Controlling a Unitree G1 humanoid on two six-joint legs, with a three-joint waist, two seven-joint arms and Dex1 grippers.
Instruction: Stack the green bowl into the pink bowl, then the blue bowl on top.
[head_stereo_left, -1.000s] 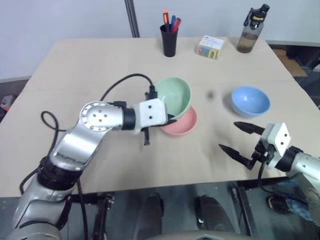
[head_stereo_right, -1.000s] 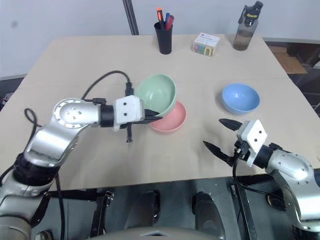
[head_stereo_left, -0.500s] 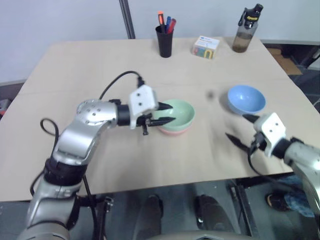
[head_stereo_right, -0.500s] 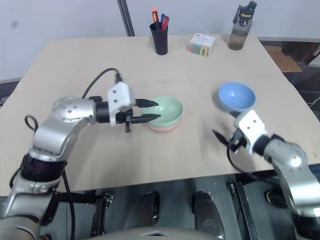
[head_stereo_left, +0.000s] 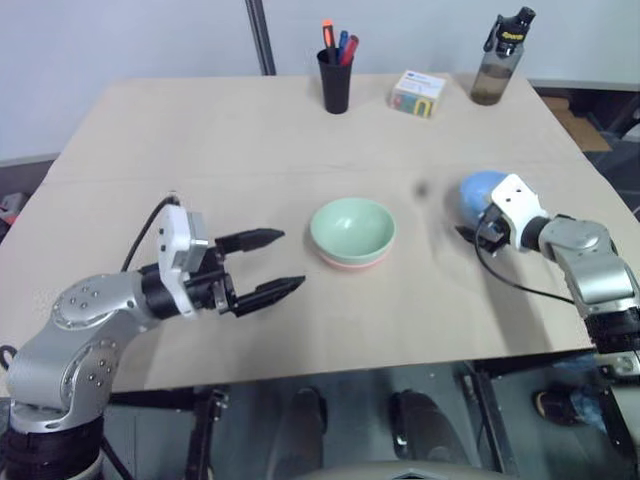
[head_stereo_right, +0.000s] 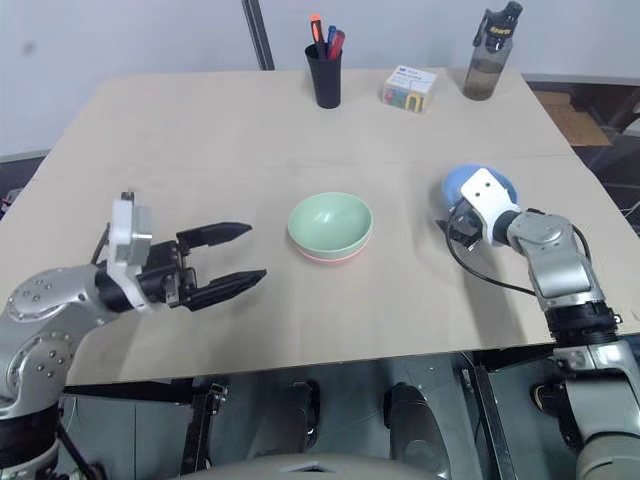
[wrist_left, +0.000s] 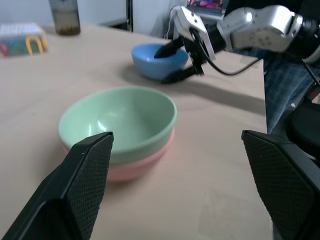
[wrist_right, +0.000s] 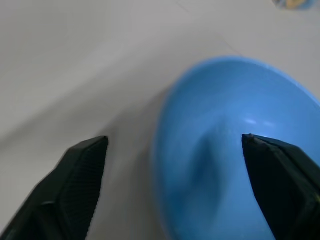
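The green bowl (head_stereo_left: 352, 228) is seen nested upright in the pink bowl (head_stereo_left: 352, 262) near the table's (head_stereo_left: 200, 140) middle; from the head views only a thin pink rim is seen beneath it, while in the left wrist view more of the pink wall (wrist_left: 135, 167) is shown under the green one (wrist_left: 117, 122).

The left gripper (head_stereo_left: 265, 277) is held above the table, left of the stack and apart from it, its jaws spread wide and empty.

The blue bowl (head_stereo_right: 458, 185) stands on the table to the right, partly hidden in the head views by the right gripper (wrist_left: 175, 62). In the left wrist view one finger is seen over the bowl's rim and the other outside its wall; the right wrist view shows the rim (wrist_right: 235, 150) between the parted jaws, not clamped.

A pen cup (head_stereo_left: 337, 80), a small box (head_stereo_left: 420, 93) and a bottle (head_stereo_left: 497, 60) are lined along the far edge, well apart from the bowls.
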